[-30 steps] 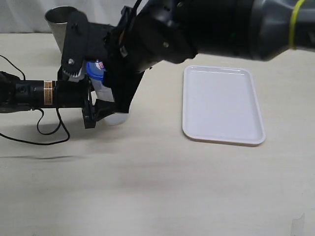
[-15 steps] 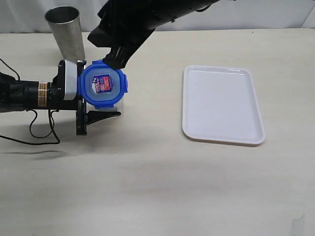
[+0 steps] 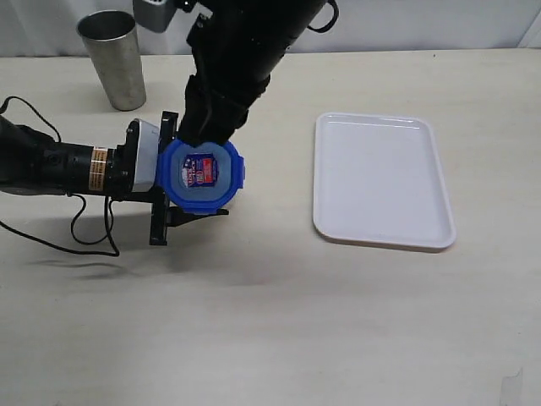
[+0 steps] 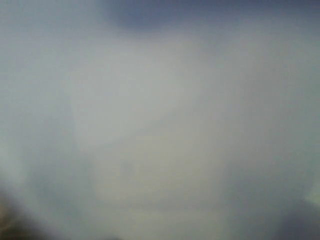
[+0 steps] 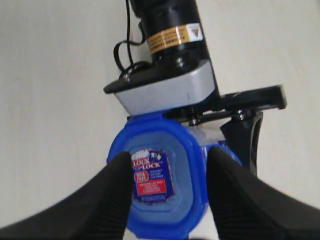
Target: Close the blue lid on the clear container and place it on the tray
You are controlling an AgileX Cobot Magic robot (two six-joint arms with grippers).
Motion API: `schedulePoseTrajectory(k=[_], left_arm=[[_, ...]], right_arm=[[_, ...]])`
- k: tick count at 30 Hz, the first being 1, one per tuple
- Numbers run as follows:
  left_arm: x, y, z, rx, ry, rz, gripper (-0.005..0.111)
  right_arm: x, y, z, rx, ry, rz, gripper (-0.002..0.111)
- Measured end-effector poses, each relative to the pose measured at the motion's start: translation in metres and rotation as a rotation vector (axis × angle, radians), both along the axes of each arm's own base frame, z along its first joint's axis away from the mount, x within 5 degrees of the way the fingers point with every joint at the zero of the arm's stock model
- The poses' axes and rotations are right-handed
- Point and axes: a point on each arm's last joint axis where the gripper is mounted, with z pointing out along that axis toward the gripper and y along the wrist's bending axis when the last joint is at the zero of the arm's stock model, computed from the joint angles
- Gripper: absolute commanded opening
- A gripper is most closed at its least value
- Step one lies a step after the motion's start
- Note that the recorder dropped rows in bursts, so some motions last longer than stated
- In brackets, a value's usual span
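My left gripper (image 3: 190, 182) reaches in level from the left side of the exterior view. Its jaws pinch the clear container (image 5: 209, 136), which is tilted, lid end up, above the table (image 3: 279, 330), w/ a shadow under it. Only a pale sliver of the container shows, in the right wrist view betw. the lid and my left gripper's grey housing; the rest is hidden behind the lid. The blue lid (image 3: 203, 175) sits on the container's mouth, its face turned toward the exterior cam, red-white label readable at centre. Can't tell whether its flaps are snapped down. My right gripper (image 5: 171, 155) comes down from the top of the exterior view, right at the lid. Its jaws are part open, one black finger either side of the lid's centre panel; whether they touch the plastic, I can't tell. Left wrist cam gives only a grey blur, nothing usable. The tray (image 3: 380, 182) lies flat on the table well to the right, apart from both arms, nothing on it. A grey metal cup (image 3: 114, 59) stands upright at the back left, near my left arm but not touching it.
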Motion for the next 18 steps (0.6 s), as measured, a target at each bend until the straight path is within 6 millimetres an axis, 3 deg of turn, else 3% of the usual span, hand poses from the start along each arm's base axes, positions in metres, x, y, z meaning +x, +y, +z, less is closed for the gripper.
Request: schedulePoseTrajectory(k=[6, 18], left_arm=[[0.0, 0.0, 0.0, 0.0, 0.0, 0.0, 0.0], [0.001, 0.0, 0.0, 0.0, 0.0, 0.006, 0.0]], right_arm=[[0.003, 0.001, -0.018, -0.099, 0.033, 0.036, 0.041], [0.013, 0.004, -0.02, -0.085, -0.061, 0.025, 0.041]])
